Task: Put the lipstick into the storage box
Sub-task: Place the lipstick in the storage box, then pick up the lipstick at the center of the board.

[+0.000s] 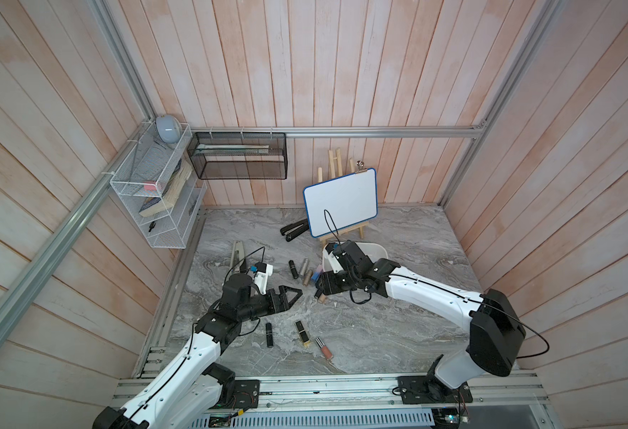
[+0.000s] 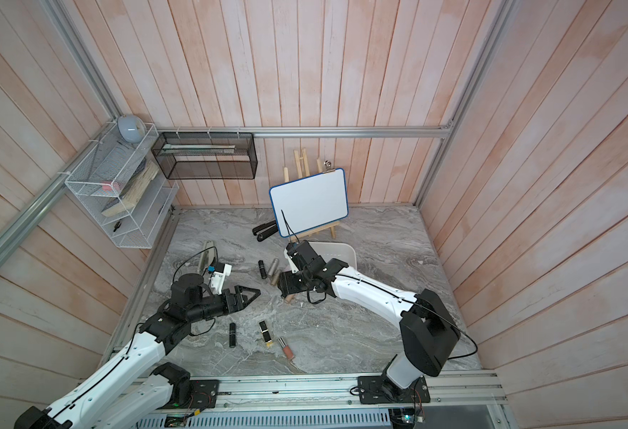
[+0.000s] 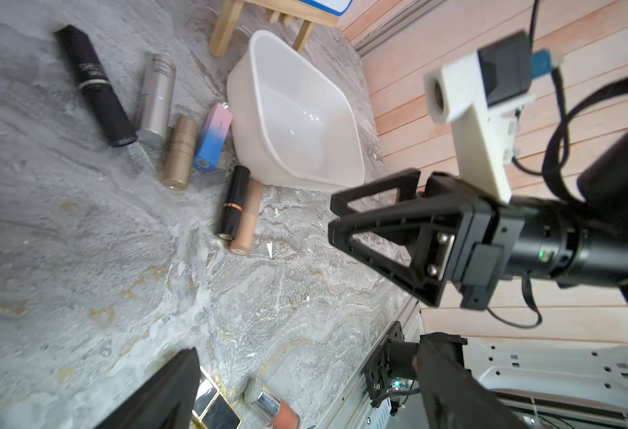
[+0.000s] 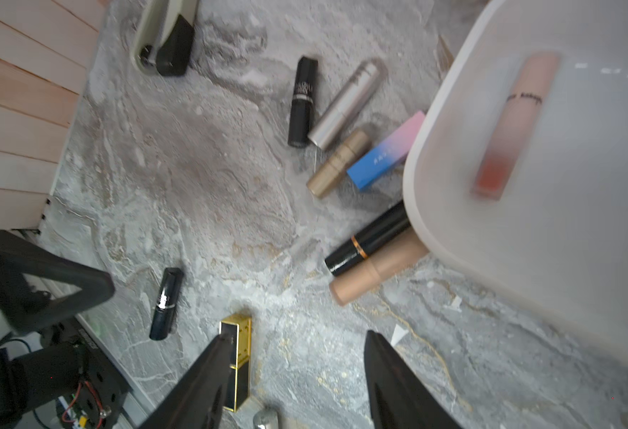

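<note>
Beside the box [image 4: 438, 111], we find the right gripper [image 4: 297, 334] jaws apart, empty, leaving a blurred lipstick [image 4: 513, 122] inside; left gripper [image 3: 306, 349] jaws gape, idle.

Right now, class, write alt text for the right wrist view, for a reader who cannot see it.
A blurred pink lipstick tube shows inside the white storage box, beyond the right gripper, whose jaws stand open and empty. Other lipsticks lie scattered on the grey marble table beside the box.
</note>
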`<state>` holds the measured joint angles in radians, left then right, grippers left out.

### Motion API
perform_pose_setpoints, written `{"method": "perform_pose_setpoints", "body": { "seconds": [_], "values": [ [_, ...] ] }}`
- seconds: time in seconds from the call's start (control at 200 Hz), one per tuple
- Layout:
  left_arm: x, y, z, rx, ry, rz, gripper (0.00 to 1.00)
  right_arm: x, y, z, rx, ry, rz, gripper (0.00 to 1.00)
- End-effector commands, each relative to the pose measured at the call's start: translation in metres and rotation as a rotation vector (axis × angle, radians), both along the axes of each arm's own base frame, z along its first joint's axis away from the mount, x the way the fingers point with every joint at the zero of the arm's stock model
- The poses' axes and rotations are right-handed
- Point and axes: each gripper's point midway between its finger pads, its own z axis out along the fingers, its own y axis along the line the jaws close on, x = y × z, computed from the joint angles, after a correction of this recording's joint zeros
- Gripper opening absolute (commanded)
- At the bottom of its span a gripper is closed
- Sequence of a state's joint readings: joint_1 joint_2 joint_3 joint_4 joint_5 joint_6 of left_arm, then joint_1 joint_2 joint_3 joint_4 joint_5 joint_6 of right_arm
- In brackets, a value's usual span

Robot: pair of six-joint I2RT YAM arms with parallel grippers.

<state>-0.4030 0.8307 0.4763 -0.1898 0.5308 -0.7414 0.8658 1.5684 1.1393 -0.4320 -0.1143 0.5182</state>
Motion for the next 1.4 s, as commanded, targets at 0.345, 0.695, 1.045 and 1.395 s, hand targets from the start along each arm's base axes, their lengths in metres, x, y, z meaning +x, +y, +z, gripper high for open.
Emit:
{"method": "perform_pose_setpoints", "body": {
  "seconds": [0.345, 0.695, 1.045, 1.395],
  "values": [
    [-0.004, 0.054, -0.028, 0.156, 0.11, 0.305, 1.0, -0.1, 0.004, -0.037, -0.256, -0.005, 0.05, 0.62],
    [-0.006, 0.057, -0.036, 0.167, 0.142, 0.325, 1.0, -0.15, -0.001, -0.076, -0.386, 0.046, 0.088, 0.61],
    [-0.006, 0.055, -0.033, 0.155, 0.132, 0.311, 0.99, -0.172, -0.009, -0.094, -0.461, 0.071, 0.082, 0.6],
    [-0.006, 0.053, -0.033, 0.146, 0.124, 0.304, 1.0, -0.172, -0.024, -0.106, -0.522, 0.072, 0.063, 0.52]
  ]
}}
